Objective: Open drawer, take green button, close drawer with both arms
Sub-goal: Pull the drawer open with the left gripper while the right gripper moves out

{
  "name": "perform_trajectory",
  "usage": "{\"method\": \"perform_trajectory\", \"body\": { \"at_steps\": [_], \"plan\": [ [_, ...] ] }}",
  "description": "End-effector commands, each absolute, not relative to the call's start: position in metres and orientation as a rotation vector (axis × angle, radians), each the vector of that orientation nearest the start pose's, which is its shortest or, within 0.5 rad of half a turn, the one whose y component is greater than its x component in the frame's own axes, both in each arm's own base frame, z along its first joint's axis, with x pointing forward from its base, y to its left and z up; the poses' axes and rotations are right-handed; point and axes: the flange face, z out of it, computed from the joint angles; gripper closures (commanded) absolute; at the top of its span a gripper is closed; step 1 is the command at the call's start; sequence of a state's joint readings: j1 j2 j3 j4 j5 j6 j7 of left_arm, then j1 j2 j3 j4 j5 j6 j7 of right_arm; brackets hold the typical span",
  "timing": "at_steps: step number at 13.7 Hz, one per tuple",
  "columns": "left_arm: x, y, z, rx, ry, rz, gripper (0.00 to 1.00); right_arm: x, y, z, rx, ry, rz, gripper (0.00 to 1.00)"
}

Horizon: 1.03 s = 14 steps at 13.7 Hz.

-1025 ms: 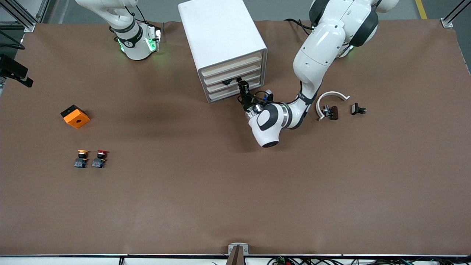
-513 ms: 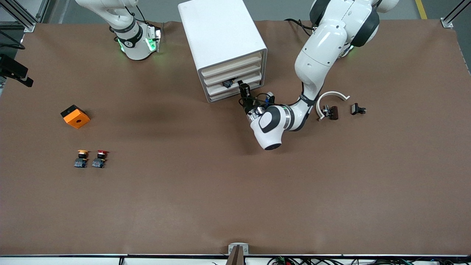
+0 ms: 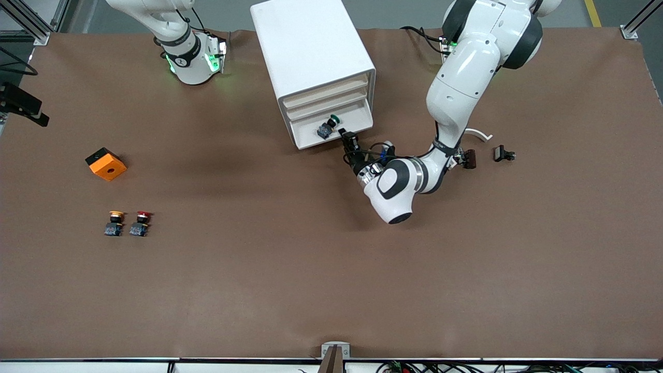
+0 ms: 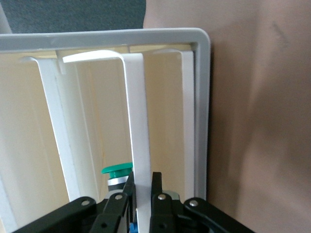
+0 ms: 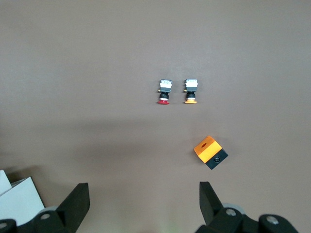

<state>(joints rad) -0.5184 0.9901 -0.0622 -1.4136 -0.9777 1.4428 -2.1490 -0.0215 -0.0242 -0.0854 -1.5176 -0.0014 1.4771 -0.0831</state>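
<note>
My left gripper [image 3: 344,135] is clamped tight on the front wall of the drawer [image 3: 331,135], which stands pulled partway out of the white cabinet [image 3: 311,49]. In my left wrist view my fingers [image 4: 130,187] pinch that thin cream wall from both sides. The drawer is the third one down in the stack of four, and it juts toward the front camera, past the shut ones above it.

The green-capped button [image 3: 327,127] lies on its side inside the open drawer, just beside my left gripper; its green cap [image 4: 117,169] peeks out next to the wall I hold.

My right gripper [image 5: 143,194] waits up high near its own base, jaws spread wide and holding nothing. Below it I see the red-capped button [image 5: 164,91], the yellow-orange-capped button [image 5: 190,91] beside it, and an orange and black block [image 5: 210,152] on the brown table [image 3: 290,269].

I can read no writing or brand on any of these things.
</note>
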Motion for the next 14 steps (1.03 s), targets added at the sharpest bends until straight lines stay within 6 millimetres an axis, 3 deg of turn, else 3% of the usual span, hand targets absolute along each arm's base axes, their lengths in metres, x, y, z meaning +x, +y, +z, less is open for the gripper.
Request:
{"method": "perform_trajectory", "body": {
  "at_steps": [1, 5, 6, 9, 11, 12, 13, 14],
  "plan": [
    [0.5, -0.422, 0.104, -1.168, -1.844, 1.465, 1.0, 0.559, -0.057, 0.627, -3.153, 0.021, 0.082, 0.0],
    [0.514, -0.416, 0.111, -1.176, -1.871, 1.48, 0.99, 0.567, -0.061, 0.61, -3.157, 0.03, 0.124, 0.0],
    [0.518, -0.41, 0.11, -1.175, -1.881, 1.474, 0.99, 0.574, -0.063, 0.596, -3.156, 0.035, 0.165, 0.0],
    [0.531, -0.398, 0.112, -1.179, -1.912, 1.469, 0.95, 0.581, -0.072, 0.577, -3.152, 0.056, 0.219, 0.0],
    [0.536, -0.396, 0.116, -1.186, -1.921, 1.475, 0.91, 0.581, -0.075, 0.575, -3.151, 0.068, 0.229, 0.0],
    [0.539, -0.396, 0.12, -1.195, -1.924, 1.479, 0.78, 0.581, -0.075, 0.575, -3.15, 0.066, 0.231, 0.0],
    [0.544, -0.394, 0.123, -1.2, -1.934, 1.485, 0.47, 0.581, -0.076, 0.574, -3.15, 0.066, 0.236, 0.0],
    [0.546, -0.394, 0.126, -1.211, -1.934, 1.488, 0.0, 0.582, -0.077, 0.571, -3.151, 0.073, 0.241, 0.0]
  ]
}}
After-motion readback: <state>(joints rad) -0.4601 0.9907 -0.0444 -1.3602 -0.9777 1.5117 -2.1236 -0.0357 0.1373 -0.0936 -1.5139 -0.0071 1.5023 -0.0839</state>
